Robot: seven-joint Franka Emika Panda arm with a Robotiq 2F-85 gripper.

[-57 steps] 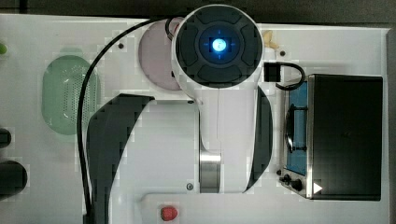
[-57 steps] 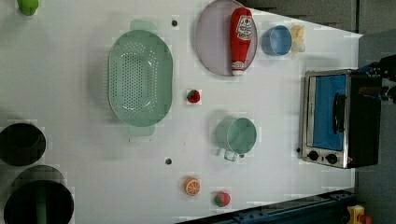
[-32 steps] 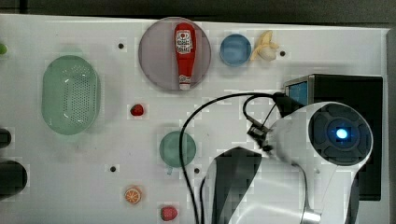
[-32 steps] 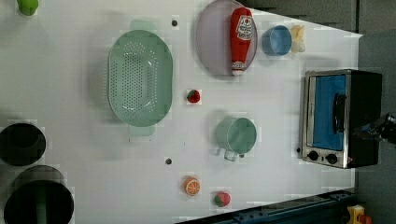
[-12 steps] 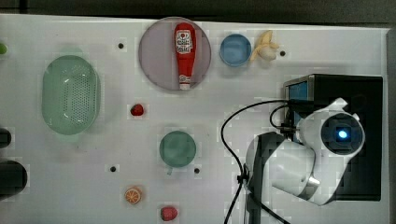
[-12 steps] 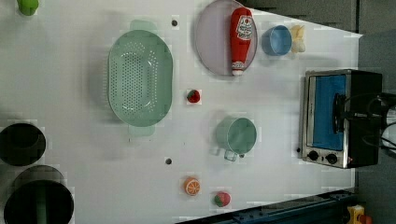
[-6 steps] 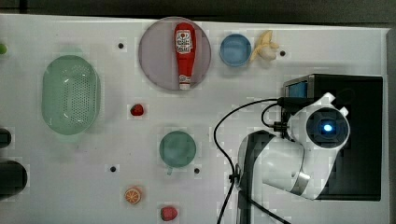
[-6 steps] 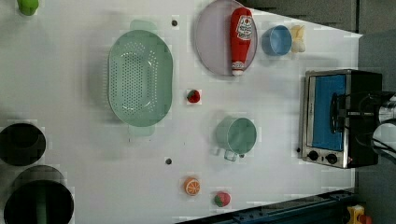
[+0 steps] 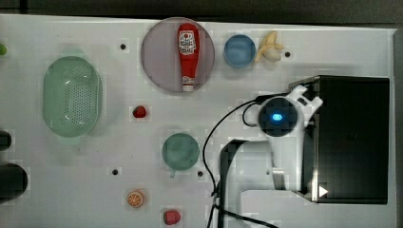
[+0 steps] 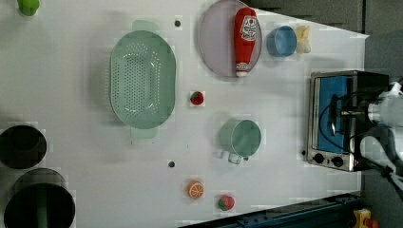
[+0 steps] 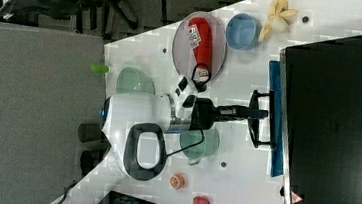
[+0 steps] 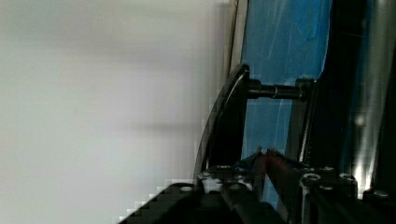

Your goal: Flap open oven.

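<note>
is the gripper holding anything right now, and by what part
It looks so: the gripper is at the oven's door handle, fingers closed around the handle's bar, with the blue door still shut.

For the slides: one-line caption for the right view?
Panda arm's gripper at the handle of the oven, blue flap door not yet open.

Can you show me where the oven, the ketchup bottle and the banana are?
oven [image 10: 333, 121], left view, on its blue door.
ketchup bottle [image 9: 188, 47], top view, on the red middle of the bottle.
banana [image 9: 269, 51], top view, on the peeled pale middle.
</note>
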